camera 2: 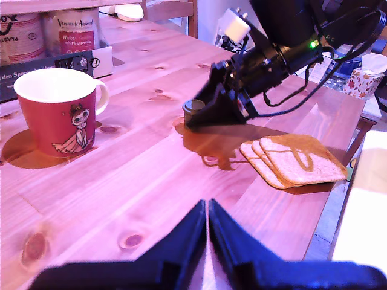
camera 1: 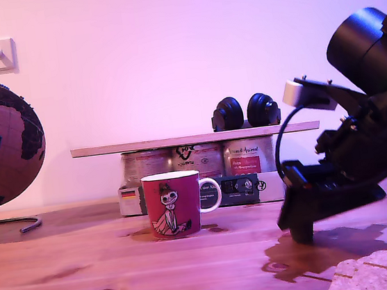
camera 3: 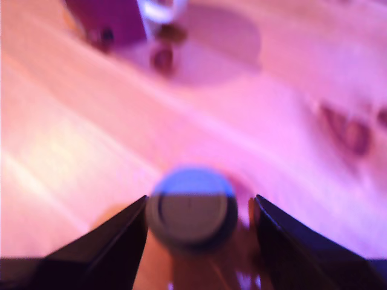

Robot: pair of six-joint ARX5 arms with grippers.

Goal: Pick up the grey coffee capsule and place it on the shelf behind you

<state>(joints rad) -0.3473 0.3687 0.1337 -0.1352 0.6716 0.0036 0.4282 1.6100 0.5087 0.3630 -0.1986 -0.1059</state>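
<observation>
Jaws of my second gripper (camera 3: 196, 241) stand spread, one on each side of the capsule (camera 3: 191, 208), which sits upright on the table (camera 3: 72, 151) between them; the close view is blurred, so I can't tell whether either finger touches it yet. I judge this the grasp step: next I need to close squarely on the capsule, then lift straight up. My first gripper (camera 2: 207, 211) hangs low over bare wood, pinched together on nothing. Near the working arm, coasters (camera 2: 296, 160) lie toward the table edge, so room is tight there. Farther off stands the mug (camera 1: 174, 204), apart from the capsule. Beyond it the shelf (camera 1: 144, 145) rests on tins (camera 1: 199, 160), with open plank beside the headphones (camera 1: 246, 112).
</observation>
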